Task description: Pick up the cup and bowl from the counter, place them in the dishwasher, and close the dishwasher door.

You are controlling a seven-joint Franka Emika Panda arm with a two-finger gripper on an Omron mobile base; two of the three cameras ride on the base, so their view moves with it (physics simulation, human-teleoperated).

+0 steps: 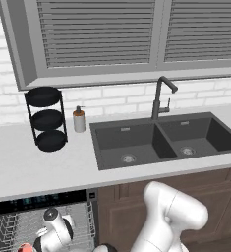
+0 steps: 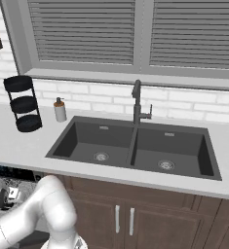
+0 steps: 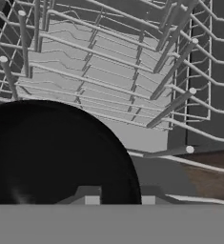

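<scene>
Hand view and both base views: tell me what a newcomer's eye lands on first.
In the hand view, the black bowl looms at lower left over the dishwasher's grey wire rack, just ahead of the gripper. From the base, the dark double sink dominates the pale counter, with a three-tier stand at its left.

Home kitchen, rendered. Long light grey-white countertop slab (image 1: 18,167) w/ a dark double-basin sink (image 2: 135,146) set in and a dark gooseneck faucet (image 1: 161,96) behind it. White brick backsplash, grey louvred window blinds (image 1: 97,29) above. Brown wooden cabinet doors (image 2: 125,216) below, a built-in dark dishwasher w/ grey wire racks (image 3: 108,71) (open). Brown-topped soap dispenser bottle (image 1: 78,119) beside a black three-tier wire stand (image 1: 46,119).
</scene>
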